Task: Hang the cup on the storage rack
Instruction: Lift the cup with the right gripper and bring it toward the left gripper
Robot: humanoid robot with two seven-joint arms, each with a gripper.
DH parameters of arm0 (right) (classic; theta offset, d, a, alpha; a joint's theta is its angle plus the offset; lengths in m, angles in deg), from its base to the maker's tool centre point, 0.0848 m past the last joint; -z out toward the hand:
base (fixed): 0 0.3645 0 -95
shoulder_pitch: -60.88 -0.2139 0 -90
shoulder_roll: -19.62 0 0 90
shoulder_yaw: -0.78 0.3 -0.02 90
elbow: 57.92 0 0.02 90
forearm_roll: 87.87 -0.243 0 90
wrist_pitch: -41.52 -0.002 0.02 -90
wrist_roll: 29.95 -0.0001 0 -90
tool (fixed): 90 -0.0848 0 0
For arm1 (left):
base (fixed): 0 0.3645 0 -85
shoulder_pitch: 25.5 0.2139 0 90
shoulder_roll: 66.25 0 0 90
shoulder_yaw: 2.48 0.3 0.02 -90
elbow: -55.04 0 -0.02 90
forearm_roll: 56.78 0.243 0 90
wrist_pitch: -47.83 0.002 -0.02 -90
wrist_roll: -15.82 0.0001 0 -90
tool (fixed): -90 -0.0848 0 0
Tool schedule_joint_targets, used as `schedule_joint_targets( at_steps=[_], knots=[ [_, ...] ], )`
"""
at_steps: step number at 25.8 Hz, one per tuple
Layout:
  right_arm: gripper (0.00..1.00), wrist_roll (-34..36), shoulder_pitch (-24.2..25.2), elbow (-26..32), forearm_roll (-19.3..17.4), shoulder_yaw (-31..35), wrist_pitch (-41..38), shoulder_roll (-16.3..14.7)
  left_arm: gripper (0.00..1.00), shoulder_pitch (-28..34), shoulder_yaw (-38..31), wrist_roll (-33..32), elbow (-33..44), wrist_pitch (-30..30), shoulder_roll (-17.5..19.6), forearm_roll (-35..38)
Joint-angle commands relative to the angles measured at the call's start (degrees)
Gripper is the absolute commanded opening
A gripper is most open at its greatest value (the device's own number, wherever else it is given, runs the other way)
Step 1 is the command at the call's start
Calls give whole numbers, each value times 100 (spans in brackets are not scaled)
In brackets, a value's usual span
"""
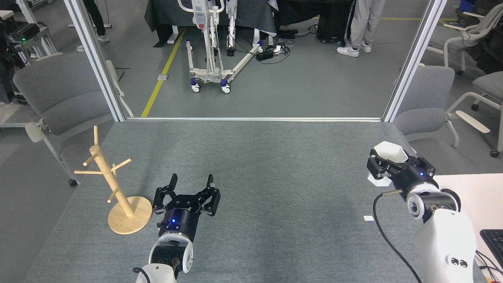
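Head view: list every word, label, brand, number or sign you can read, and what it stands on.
No text is readable.
Small matte white faceted cup: no print seen.
Light wooden storage rack: no markings.
Small white tag on the grey table: too small to read.

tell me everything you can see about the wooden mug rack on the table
The storage rack is a light, unpainted wooden mug tree near the table's left edge. A slanted post, leaning up and to the left, rises from a flat round base resting on the grey table cover. Several thin pegs stick out at different heights, all of them bare, with no cup hung. Nothing touches it; the left gripper is open just to its right, clear of the base.
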Motion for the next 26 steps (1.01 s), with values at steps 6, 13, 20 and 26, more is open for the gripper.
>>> schedule_joint_targets(
  at_steps=[6, 13, 20, 26],
  knots=[
    [6, -1257, -18, 1855, -117, -419, 1803, 48, 99, 472, 1345, -6, 838, 0, 90, 1073],
    [6, -1934, -141, 2813, -99, -1360, 3157, 400, 99, 296, 2268, -85, 468, -35, -15, 1531],
    [4, -1978, -185, 2901, 287, -2476, 4290, 865, 99, -671, 2523, -85, -384, -53, -50, 1496],
    [4, -2479, -185, 2892, 560, -2977, 4765, 1085, 99, -1066, 2585, -94, -692, -272, -68, 1250]
  ],
)
